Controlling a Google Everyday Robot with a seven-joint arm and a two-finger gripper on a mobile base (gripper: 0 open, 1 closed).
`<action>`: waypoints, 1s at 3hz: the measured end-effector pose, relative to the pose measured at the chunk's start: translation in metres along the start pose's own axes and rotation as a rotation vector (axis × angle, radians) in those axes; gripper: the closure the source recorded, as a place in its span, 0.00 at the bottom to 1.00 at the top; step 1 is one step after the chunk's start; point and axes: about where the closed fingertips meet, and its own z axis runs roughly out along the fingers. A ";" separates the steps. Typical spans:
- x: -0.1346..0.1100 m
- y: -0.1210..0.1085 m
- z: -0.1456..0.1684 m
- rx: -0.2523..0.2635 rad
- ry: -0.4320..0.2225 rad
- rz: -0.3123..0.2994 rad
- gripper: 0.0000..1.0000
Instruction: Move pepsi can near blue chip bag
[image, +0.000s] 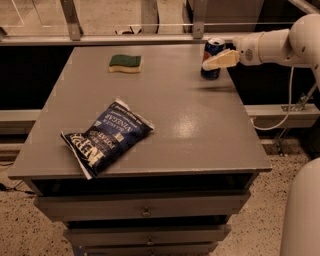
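The pepsi can (214, 49) stands upright near the table's far right edge. My gripper (211, 61) reaches in from the right at can height and is open. One cream finger (221, 59) crosses the front of the can; the other finger is hidden behind it. The blue chip bag (106, 137) lies flat near the front left of the table, far from the can.
A green-and-yellow sponge (125, 63) lies at the far middle-left of the grey table (200, 130). A rail (150, 38) runs behind the table. Drawers (145, 211) are below the tabletop. My white arm (280, 45) and a cable (287, 100) are on the right.
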 end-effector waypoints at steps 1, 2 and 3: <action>-0.009 0.009 0.006 -0.031 -0.044 -0.020 0.17; -0.007 0.013 0.007 -0.044 -0.061 -0.017 0.41; -0.009 0.016 0.002 -0.056 -0.079 -0.008 0.63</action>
